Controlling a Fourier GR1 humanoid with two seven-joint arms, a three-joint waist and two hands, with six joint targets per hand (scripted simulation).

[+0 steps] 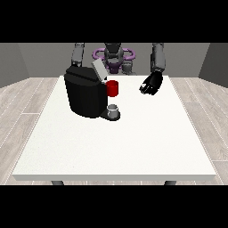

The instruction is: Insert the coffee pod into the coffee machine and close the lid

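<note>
The large white table [116, 151] spreads nearest. Toward its ten o'clock stands the boxy black coffee machine [84, 91], its grey lid [99, 70] tilted up. A small grey thing [114, 108], perhaps the pod, sits on the machine's base at five o'clock of the body; a red thing at the machine [112, 88] is just above it. Farther back, at two o'clock, the black hand at the view's right [150, 84] hangs above the table, fingers curled, holding nothing. The other hand is hidden behind the machine.

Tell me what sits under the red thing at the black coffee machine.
Under the red thing at the machine a small grey thing rests on the black coffee machine's dark base plate. Whether it is the pod cannot be told; its underside is hidden.
</note>
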